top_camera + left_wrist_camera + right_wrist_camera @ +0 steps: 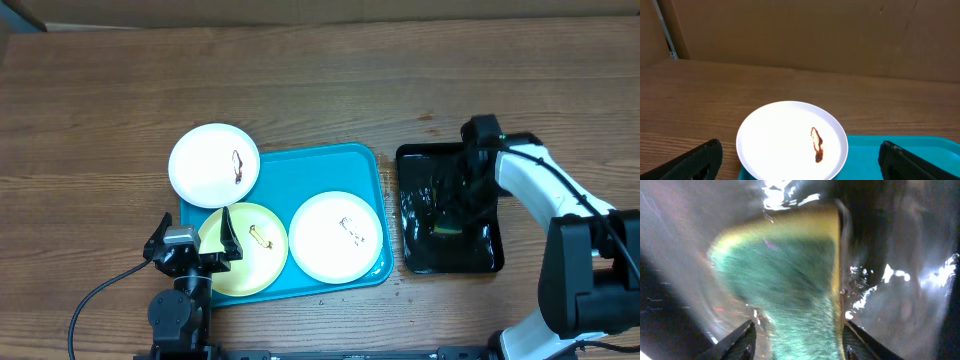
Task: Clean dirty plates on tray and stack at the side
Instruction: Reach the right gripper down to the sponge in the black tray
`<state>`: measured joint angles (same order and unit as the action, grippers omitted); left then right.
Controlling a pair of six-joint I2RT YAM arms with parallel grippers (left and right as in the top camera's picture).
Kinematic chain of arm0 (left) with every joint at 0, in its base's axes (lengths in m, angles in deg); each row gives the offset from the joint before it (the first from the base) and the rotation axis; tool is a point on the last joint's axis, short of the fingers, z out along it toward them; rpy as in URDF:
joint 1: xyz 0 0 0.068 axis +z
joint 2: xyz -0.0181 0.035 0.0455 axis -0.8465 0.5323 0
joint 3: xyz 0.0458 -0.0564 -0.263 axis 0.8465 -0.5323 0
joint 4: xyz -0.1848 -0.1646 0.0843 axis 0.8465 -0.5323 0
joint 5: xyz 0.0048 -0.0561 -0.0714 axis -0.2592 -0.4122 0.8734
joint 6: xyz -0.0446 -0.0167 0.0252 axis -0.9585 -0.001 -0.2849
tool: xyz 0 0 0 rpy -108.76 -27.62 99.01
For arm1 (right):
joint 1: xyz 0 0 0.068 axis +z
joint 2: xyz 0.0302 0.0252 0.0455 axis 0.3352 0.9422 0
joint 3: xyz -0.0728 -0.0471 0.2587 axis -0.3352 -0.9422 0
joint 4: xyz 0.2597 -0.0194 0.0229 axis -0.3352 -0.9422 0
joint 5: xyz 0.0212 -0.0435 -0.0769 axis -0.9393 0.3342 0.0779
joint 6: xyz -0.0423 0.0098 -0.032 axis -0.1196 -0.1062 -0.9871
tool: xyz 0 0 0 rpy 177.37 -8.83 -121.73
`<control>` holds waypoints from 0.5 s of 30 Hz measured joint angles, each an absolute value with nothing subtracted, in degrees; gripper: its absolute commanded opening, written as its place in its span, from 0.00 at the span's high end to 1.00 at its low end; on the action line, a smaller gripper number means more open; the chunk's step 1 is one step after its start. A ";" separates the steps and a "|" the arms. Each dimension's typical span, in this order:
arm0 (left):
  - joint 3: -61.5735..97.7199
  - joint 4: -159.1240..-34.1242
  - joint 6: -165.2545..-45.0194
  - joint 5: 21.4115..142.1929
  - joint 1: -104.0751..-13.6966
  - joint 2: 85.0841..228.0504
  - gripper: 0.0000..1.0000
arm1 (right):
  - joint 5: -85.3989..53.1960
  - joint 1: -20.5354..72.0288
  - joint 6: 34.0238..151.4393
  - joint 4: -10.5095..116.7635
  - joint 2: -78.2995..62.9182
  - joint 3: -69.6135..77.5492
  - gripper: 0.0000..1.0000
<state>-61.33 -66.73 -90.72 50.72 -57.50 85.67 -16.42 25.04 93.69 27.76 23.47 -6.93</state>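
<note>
Our right gripper (797, 336) opens around a green sponge (785, 270) in the black tray (420, 255); our left gripper (193, 238) gapes over the turquoise tray (330, 165) of plates (335, 235).

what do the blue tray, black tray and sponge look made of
The blue tray looks plastic: smooth, matte, moulded rounded rim. The black tray is glossy with glare, probably plastic too. The sponge seems soft foam, yellow with a rough green scouring face.

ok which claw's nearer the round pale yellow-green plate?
Left. The left claw hovers over the round pale yellow-green plate; the right claw opens around a green-yellow sponge in the glossy black tray.
</note>
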 measured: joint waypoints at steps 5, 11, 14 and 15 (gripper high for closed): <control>-61.33 -66.73 -90.72 50.72 -57.50 85.67 0.00 | -14.60 25.06 93.58 27.00 23.55 -0.63 0.36; -61.33 -66.73 -90.72 50.72 -57.50 85.67 0.00 | -11.78 25.21 93.58 33.05 23.55 -4.44 0.36; -61.33 -66.73 -90.72 50.72 -57.50 85.67 0.00 | -11.70 25.28 93.52 38.65 23.55 -8.94 0.63; -61.33 -66.71 -90.72 50.72 -57.50 85.67 0.00 | -11.65 25.36 93.30 40.57 23.55 -10.45 0.78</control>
<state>-61.33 -66.71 -90.72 50.72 -57.50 85.67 -11.65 25.36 93.30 40.57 23.55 -10.45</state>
